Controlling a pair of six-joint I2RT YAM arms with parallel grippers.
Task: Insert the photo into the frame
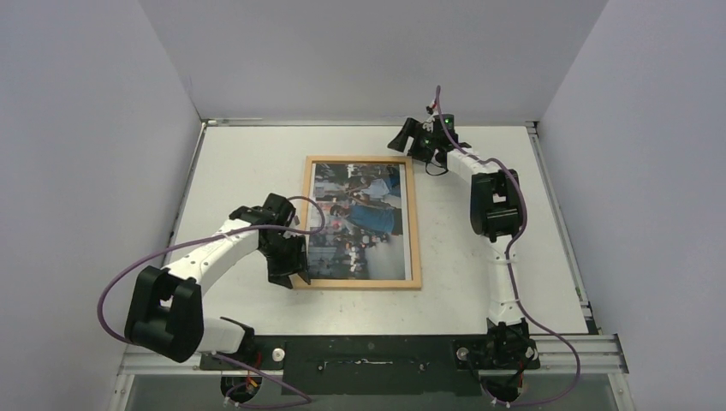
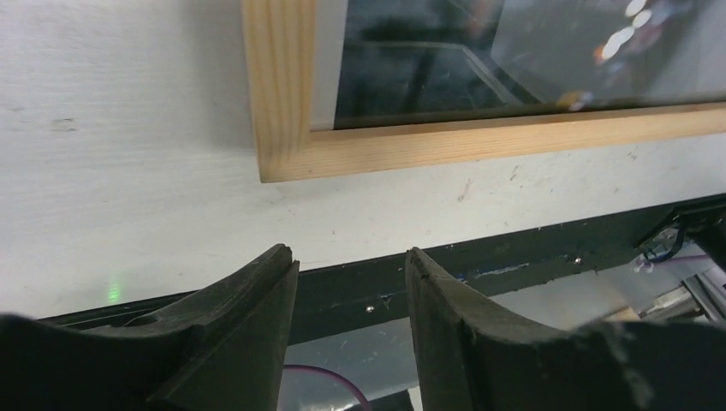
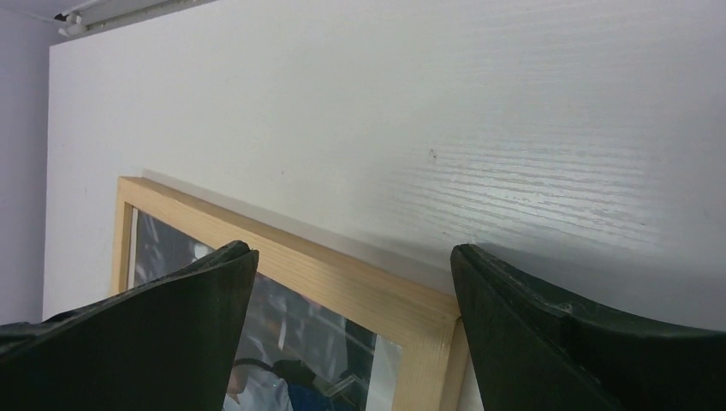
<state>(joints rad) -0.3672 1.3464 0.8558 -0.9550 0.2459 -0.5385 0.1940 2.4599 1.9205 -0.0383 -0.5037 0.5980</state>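
photo [image 1: 360, 223] in frame [image 1: 413, 223], mid bench [image 1: 240, 171] | left end effector [image 1: 289, 272] spread, lower-left corner | right end effector [image 1: 402, 141] spread, upper-right corner

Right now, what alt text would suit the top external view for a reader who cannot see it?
The photo lies inside the frame, flat on a white table. The left arm has its jaws at the frame's near left corner; the right arm has its jaws by the far right corner.
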